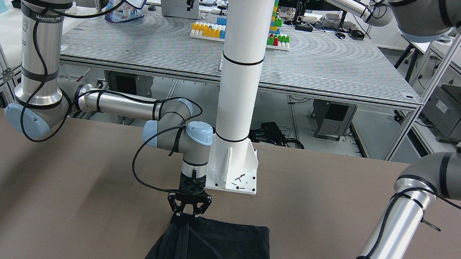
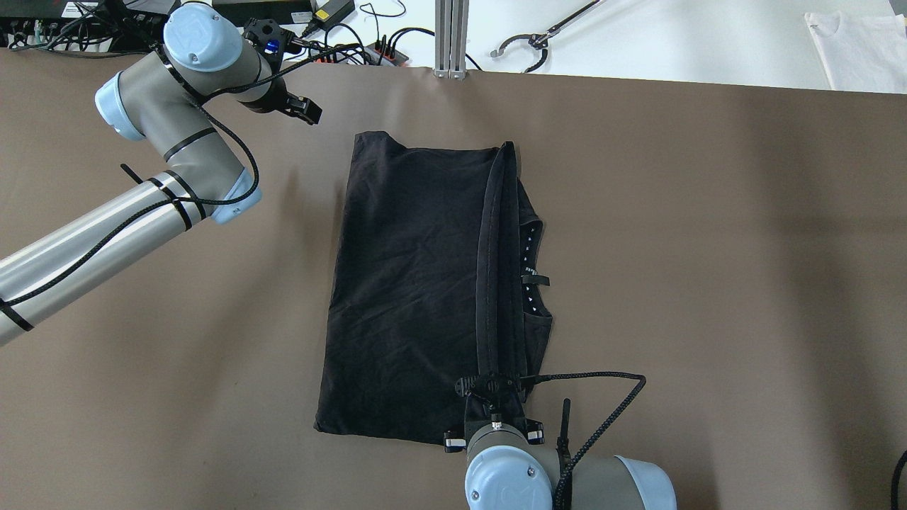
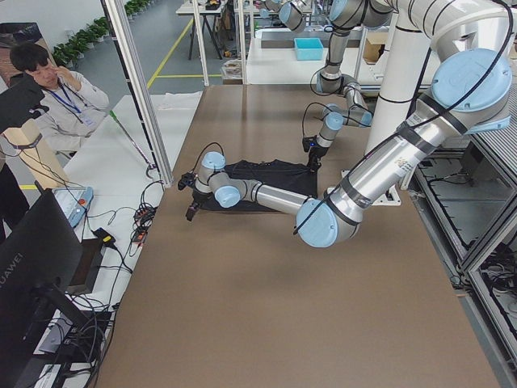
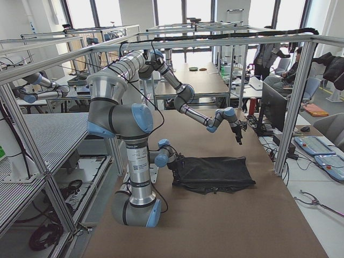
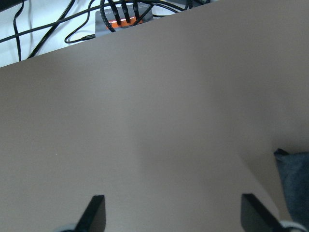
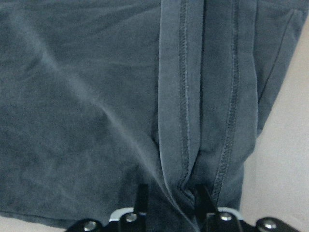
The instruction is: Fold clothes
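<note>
Right pincer point(image 6: 170, 200) is closing on the black garment point(image 2: 411, 283) at its hem; left pincer point(image 5: 174, 212) gapes, holding nothing.

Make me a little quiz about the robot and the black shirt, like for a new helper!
1. True or false: the left end effector holds the black shirt.
2. The right end effector is: A) high in the air B) closing on the shirt's edge C) touching the left end effector.
3. Fill in: the left end effector's jaws are ____.
Key: 1 false; 2 B; 3 open.
</note>
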